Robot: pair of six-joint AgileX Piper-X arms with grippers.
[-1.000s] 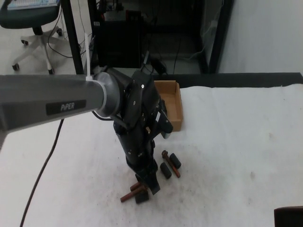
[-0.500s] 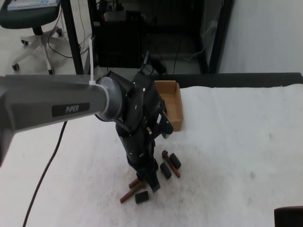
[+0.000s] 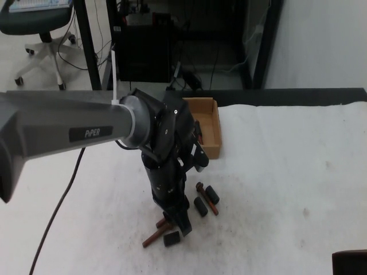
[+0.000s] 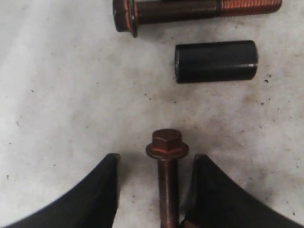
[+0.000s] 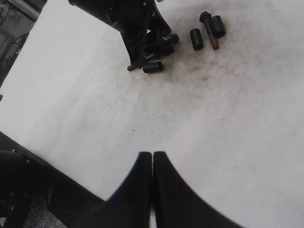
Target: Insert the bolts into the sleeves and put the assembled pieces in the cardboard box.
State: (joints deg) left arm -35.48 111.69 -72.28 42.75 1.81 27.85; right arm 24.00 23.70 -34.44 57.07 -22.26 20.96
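None of the bolts outside the box sits in a sleeve yet, as far as can be seen: on the counter (image 3: 287,172) one bolt (image 3: 207,199) lies loose between two sleeves (image 3: 200,206), and nearer, a second bolt (image 3: 153,236) lies beside a third sleeve (image 3: 171,239). The left end effector (image 4: 156,161) is low over the counter with its fingers apart, and a third bolt (image 4: 167,145) lies between them, apparently not yet clamped. The right end effector (image 5: 152,161) hovers closed and empty, well apart from the parts. The cardboard box (image 3: 213,123) waits behind the left arm with its inside partly hidden, but a bolt piece already lies in it, so part of the work seems done.
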